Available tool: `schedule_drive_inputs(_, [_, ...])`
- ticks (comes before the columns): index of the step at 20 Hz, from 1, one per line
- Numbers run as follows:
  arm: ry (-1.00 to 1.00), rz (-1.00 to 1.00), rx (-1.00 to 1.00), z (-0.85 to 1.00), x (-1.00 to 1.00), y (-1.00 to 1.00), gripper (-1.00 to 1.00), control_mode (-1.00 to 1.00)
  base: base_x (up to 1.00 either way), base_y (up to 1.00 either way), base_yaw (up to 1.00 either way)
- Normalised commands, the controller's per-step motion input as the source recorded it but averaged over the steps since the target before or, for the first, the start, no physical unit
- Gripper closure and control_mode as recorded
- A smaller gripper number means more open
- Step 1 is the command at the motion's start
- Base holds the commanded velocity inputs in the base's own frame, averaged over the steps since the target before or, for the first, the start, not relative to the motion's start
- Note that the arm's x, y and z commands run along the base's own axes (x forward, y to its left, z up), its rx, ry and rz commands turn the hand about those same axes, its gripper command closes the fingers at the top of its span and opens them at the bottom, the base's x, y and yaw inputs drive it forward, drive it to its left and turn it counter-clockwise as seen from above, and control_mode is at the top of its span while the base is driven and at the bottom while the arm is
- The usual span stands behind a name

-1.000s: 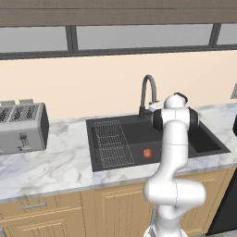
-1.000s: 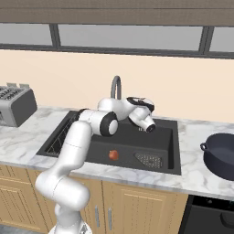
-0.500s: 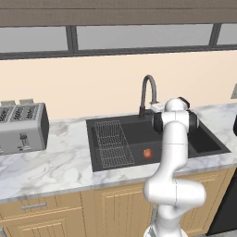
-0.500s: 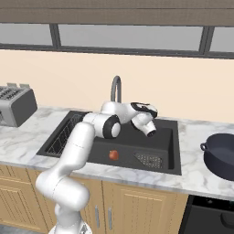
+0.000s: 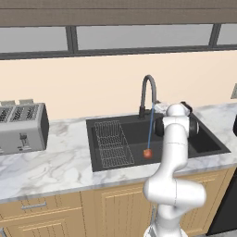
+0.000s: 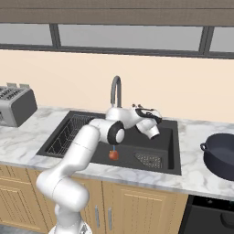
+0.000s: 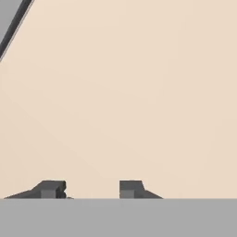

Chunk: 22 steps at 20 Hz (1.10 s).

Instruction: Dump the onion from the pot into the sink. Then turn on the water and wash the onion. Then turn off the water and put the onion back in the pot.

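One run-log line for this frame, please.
phase: washing | water: running onto onion | onion: in sink | gripper: open, empty | pot: on counter

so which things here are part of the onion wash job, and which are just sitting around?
Part of the job:
- onion, on the sink floor
- sink
- faucet
- water, running onto the onion
- pot, on the counter right of the sink
- fingers, apart, holding nothing

Just sitting around:
- toaster
- wire rack

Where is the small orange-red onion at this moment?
The small orange-red onion lies in the dark grey sink, right of the wire rack, under the thin light-blue water stream.
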Motion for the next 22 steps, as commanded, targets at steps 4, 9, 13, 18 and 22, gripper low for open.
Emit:
schedule_drive_inputs(4, [0.08, 0.0, 0.03, -0.18, 0.01, -0.28, 1.0, -1.0, 0.0, 0.0, 0.0])
schedule_drive_inputs(9, [0.08, 0.0, 0.0, -0.05, -0.01, 0.14, 1.0, -1.0, 0.0, 0.0, 0.0])
schedule_drive_inputs(13, [0.03, 0.0, 0.0, -0.03, -0.03, 0.38, 1.0, -1.0, 0.0, 0.0, 0.0])
schedule_drive_inputs(18, [0.01, 0.0, 0.0, 0.0, 0.0, 0.54, 1.0, -1.0, 0.0, 0.0, 0.0])
schedule_drive_inputs(22, [0.0, 0.0, 0.0, 0.0, 0.0, 0.69, 1.0, -1.0, 0.0, 0.0, 0.0])
